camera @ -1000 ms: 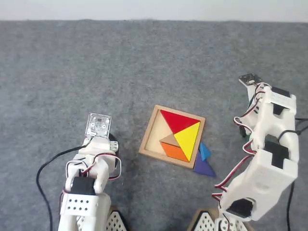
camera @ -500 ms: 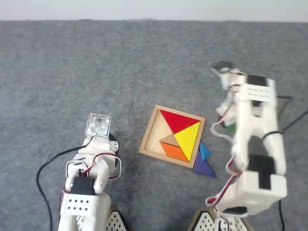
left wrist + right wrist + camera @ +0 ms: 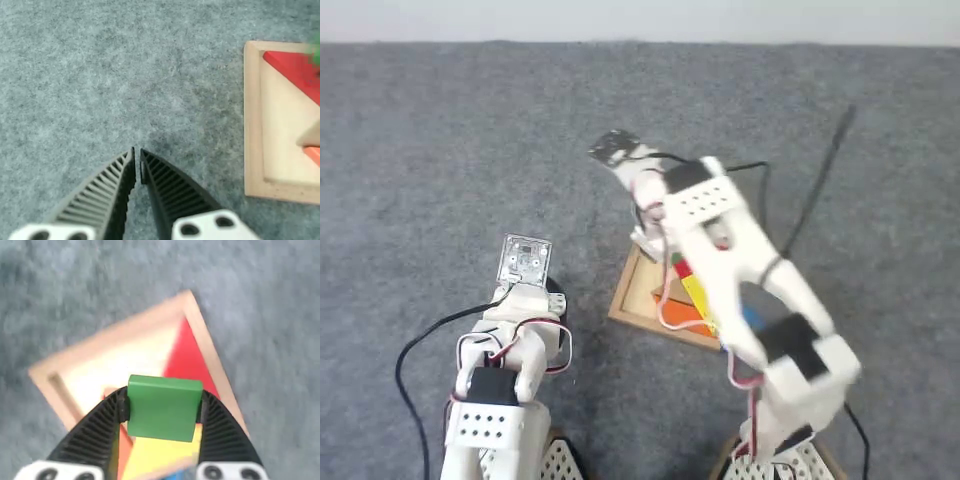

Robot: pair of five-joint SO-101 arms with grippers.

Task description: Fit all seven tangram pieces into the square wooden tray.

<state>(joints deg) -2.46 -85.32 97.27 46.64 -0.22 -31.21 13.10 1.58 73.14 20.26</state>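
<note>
My right gripper (image 3: 162,401) is clamped on the green piece (image 3: 164,412), jaws pressing two opposite edges. I hold it over the tray (image 3: 623,300) at the centre of the high view. I judge the piece a light, stiff, smooth block that could twist or slip, so flat edges are the safest hold. A second ago my right arm stood at the frame's right; it has since swung over the tray. My left gripper (image 3: 138,152) is nearly closed and empty.

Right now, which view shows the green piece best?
Right wrist view: the green piece sits mid-frame, clamped in the right gripper above the tray. The high view shows a green sliver beside the arm; the left wrist view, a green blur at its edge.
</note>
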